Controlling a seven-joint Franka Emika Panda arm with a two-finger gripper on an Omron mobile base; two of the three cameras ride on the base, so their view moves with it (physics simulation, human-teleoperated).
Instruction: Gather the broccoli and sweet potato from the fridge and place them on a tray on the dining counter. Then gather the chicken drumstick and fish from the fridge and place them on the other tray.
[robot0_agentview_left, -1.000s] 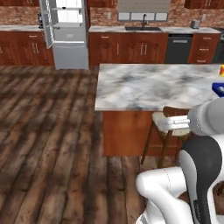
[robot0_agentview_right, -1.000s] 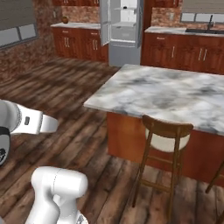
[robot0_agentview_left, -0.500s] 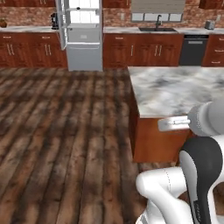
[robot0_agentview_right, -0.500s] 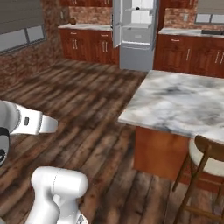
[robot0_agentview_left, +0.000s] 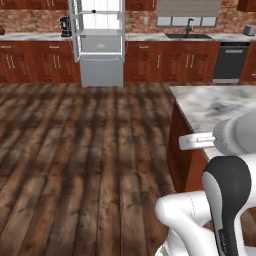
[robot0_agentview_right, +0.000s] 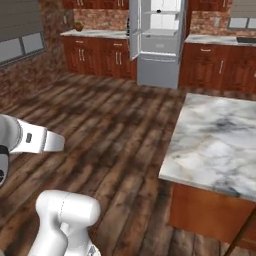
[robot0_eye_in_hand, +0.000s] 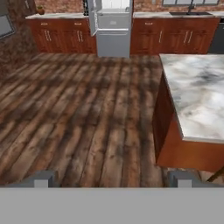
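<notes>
A silver fridge (robot0_agentview_left: 101, 42) stands against the far brick wall with its upper door swung open, showing a bright white interior with shelves. What sits on those shelves is too small to make out, so the broccoli, sweet potato, chicken drumstick and fish cannot be picked out.

To either side of the fridge run reddish-brown wooden cabinets (robot0_agentview_left: 30, 62) under a pale stone worktop. Further right of the fridge along that wall are a sink with a dark tap (robot0_agentview_left: 188, 34) and a black dishwasher (robot0_agentview_left: 229, 62). A small dark coffee maker (robot0_agentview_left: 65, 26) sits on the worktop just left of the fridge.

Well in front of the fridge, across a wide stretch of dark, streaky wooden plank floor (robot0_agentview_left: 80, 150), stands the dining counter (robot0_agentview_right: 220, 140), a block with a grey-and-white marble top and red-brown wooden sides.

The white arm is folded low beside the near end of the dining counter, facing the fridge. In the hand view, the gripper (robot0_eye_in_hand: 113, 178) has its two dark fingertips spread wide at the bottom corners, with nothing between them.
</notes>
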